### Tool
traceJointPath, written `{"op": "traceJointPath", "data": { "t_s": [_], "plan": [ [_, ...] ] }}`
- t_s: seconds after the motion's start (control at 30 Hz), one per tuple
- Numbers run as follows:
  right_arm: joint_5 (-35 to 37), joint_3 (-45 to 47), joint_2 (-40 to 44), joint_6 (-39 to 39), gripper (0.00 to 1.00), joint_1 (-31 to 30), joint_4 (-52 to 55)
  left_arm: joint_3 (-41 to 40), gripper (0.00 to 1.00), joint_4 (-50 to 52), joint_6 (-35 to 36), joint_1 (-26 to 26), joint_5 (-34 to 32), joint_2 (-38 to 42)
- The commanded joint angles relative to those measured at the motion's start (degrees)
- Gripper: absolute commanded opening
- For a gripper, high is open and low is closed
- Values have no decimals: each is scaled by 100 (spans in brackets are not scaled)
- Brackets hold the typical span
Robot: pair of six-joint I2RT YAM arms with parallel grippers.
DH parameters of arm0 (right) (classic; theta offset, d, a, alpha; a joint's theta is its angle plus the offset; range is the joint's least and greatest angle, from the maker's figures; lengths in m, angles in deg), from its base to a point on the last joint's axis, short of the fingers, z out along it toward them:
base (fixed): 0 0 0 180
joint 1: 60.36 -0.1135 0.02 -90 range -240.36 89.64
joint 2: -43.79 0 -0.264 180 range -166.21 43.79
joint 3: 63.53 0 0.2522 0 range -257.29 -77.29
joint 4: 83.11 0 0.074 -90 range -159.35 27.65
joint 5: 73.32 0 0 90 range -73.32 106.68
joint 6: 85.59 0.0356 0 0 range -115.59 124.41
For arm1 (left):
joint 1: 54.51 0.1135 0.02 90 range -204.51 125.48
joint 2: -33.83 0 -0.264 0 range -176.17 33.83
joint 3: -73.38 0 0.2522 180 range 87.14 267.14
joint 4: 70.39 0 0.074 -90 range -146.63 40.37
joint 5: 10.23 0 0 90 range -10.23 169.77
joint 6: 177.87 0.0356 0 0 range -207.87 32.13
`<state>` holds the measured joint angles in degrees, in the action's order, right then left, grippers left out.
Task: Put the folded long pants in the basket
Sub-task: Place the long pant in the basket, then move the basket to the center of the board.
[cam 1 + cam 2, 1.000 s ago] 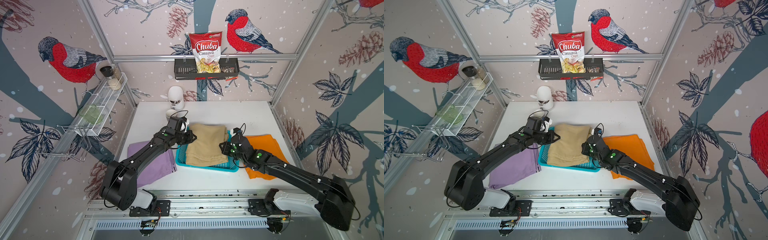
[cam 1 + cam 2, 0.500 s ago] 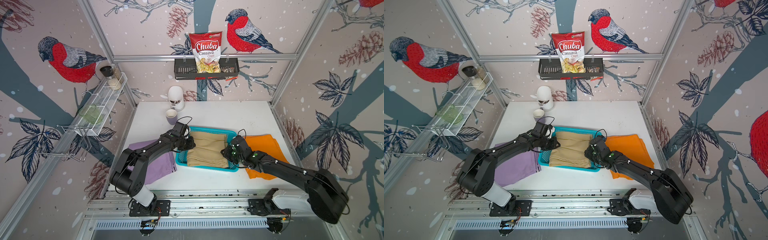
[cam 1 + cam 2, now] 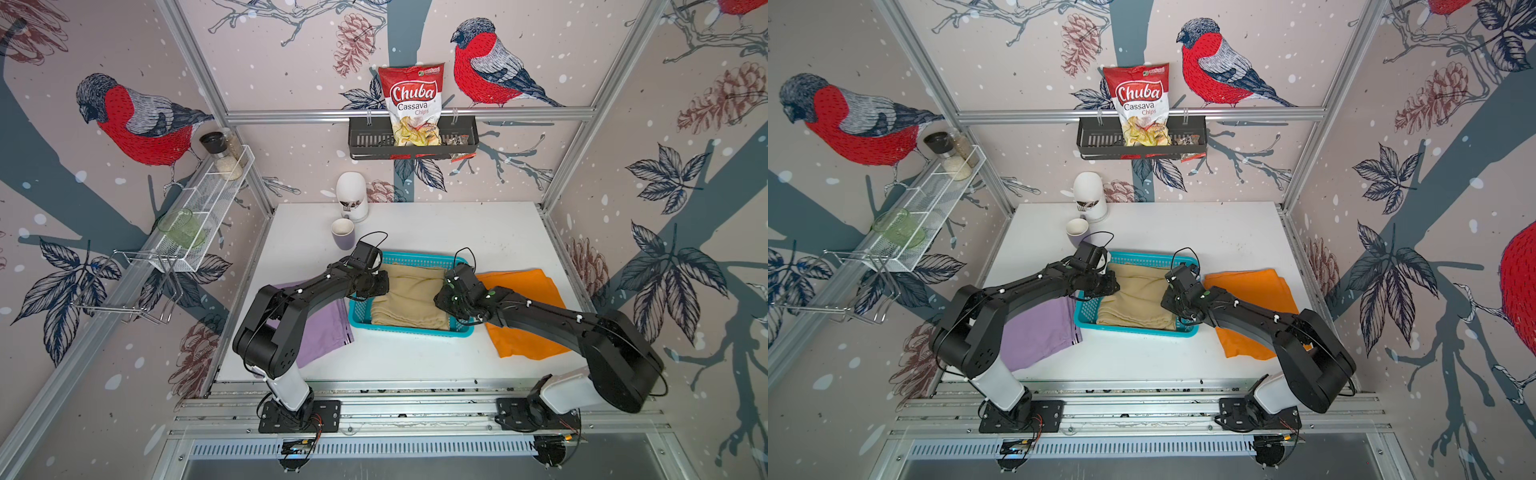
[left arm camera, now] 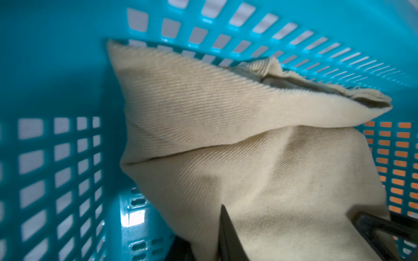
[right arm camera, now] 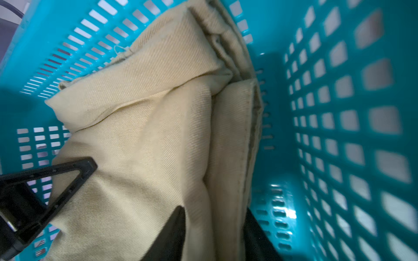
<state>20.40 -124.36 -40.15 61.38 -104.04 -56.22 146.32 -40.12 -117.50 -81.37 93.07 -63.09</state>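
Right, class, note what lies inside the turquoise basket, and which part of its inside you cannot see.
Folded tan pants lie in the basket; the left gripper and right gripper reach in. Cloth hides most of the floor.

The basket (image 3: 411,258) was turquoise, pierced with a grid of small holes. The tan pants (image 3: 409,299) inside it were plain beige, showing a fine diagonal weave in the wrist views. Right of the basket, the orange pants (image 3: 519,280) were plain bright orange. Left of it, the lilac pants (image 3: 328,332) were pale purple with dark and white stripes at one edge. The table (image 3: 415,361) under the basket was white. Behind the basket, the cup (image 3: 343,237) was purple outside and white inside, the chip bag (image 3: 412,95) was red and white, and the wall (image 3: 291,62) was pale pink with red-breasted birds, dark leaves and white flecks.
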Motion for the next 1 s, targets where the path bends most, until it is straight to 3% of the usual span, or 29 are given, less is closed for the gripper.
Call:
{"op": "traceJointPath", "data": {
  "t_s": [0.0, 0.17, 0.37, 0.5, 0.63, 0.77, 0.9, 0.97],
  "plan": [
    [555, -177, 92, -260, 60, -96, 535, 130, 69, 183, 0, 13, -250, 137],
    [816, -678, 210, -636, 61, -60, 1023, 653, 84, 392, -77, 14, -65, 331],
    [978, -1141, 373, -1328, 61, 446, 1878, 1238, 84, 452, -184, 13, 109, 537],
    [485, -713, 603, -1601, 61, 931, 1731, 1269, 84, 296, -178, 47, -205, 732],
    [-90, -299, 677, -1698, 60, 928, 1118, 1047, 84, -26, -358, 133, -167, 850],
    [-316, 99, 643, -1440, 43, 909, 426, 925, 84, -121, -517, 180, -108, 833],
    [85, 135, 565, -1344, 17, 979, 190, 782, 84, -178, -582, 180, -82, 851],
    [189, 128, 550, -1463, 12, 1052, -37, 753, 84, -166, -587, 180, -68, 842]
  ]
}}
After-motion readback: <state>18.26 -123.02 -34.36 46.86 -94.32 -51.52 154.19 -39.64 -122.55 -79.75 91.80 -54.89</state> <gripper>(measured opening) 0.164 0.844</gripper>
